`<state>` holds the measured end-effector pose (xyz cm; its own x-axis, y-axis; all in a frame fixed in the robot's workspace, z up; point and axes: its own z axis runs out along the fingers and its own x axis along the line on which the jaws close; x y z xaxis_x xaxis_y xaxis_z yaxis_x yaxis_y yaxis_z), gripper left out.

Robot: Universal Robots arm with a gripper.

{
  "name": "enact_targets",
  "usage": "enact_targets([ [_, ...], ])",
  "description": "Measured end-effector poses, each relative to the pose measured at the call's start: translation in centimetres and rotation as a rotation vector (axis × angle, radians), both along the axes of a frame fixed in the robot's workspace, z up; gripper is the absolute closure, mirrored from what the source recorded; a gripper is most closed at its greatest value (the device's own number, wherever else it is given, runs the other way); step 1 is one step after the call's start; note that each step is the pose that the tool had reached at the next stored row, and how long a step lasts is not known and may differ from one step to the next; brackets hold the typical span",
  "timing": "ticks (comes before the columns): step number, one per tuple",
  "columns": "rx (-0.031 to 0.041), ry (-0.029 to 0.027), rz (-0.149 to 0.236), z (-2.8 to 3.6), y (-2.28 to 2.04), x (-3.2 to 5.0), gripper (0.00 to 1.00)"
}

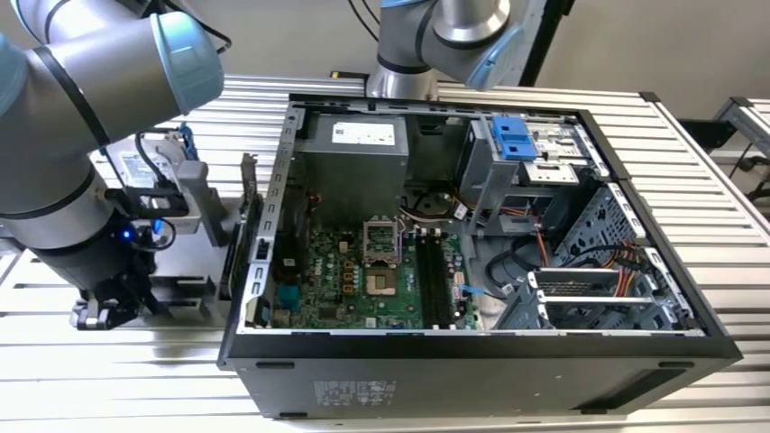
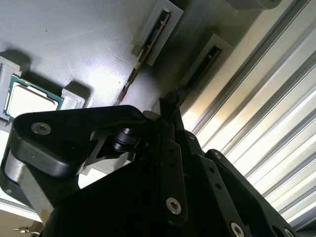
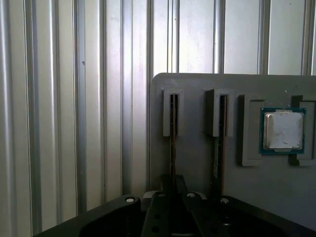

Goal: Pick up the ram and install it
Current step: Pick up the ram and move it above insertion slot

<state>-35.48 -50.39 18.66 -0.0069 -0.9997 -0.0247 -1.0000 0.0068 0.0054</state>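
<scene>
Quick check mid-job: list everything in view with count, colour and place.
ram sticks: two, dark edge-on, standing in tray slots
processor chip: one, silver, green-rimmed, in tray recess beside the sticks
tray: one, grey, on the table
computer case: one, black, open, on the table
motherboard: one, green, inside the case
table: one, silver, slatted, under everything
arm: one, grey with blue caps, exterior view's left
gripper: one, black, lined up on one ram stick

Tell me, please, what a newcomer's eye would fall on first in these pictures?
The open computer case sits in the middle of the exterior view, its green motherboard exposed. At that view's left the grey arm bends down beside it. In the first wrist view the gripper hangs over one of two ram sticks standing in a grey tray, a silver processor alongside.
</scene>
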Motion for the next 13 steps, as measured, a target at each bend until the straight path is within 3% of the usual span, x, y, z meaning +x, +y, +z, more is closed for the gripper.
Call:
enact_targets([
  [4, 0.0001, -0.0001, 0.0, 0.42, 0.0, 0.01, 1.0],
  [13, 0.0, 0.0, 0.0, 2.03, 0.0, 0.0, 1.0],
])
